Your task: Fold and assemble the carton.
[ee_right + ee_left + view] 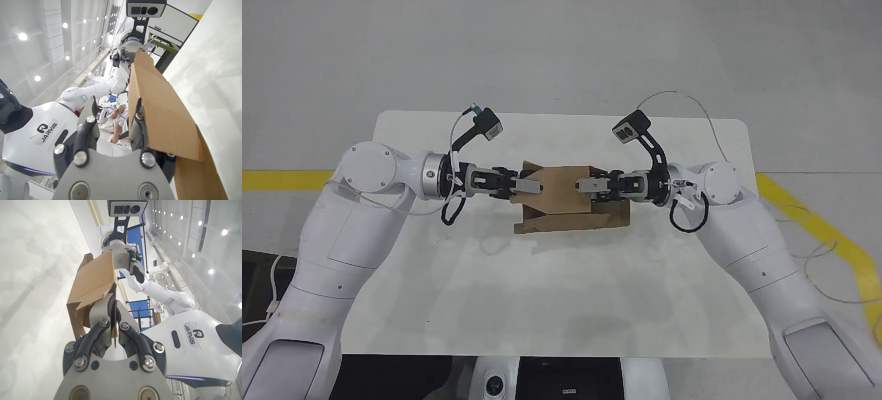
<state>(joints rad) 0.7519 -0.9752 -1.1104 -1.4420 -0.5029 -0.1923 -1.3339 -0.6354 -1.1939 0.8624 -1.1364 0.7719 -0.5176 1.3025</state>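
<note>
Done so far: we judge the carton (567, 200) part-opened, since its walls stand out as a skewed sleeve and not a flat blank.
Still left: we judge it not yet square. Squaring it up, then folding and tucking the end flaps, remains.
Where it sits: between the two arms, over the middle of the table (442, 300). We cannot tell whether its lower edge touches.
Left wrist view, nearest: the left gripper (114, 306) has its fingers (123, 315) pressed together, pinching a thin cardboard edge.
Left wrist view, beyond: a notched flap (88, 299) hangs loose and unfolded.
Right wrist view, nearest: the right gripper (115, 108) has its fingers (88, 111) spread. One lies against the carton's wall and the other is in open air, so they clamp nothing.
Right wrist view, beyond: the long wall runs on to the left gripper at the far end.
Top view adds: the whole layout, with the arms meeting the carton from opposite ends. There the fingers are too small for us to judge.
</note>
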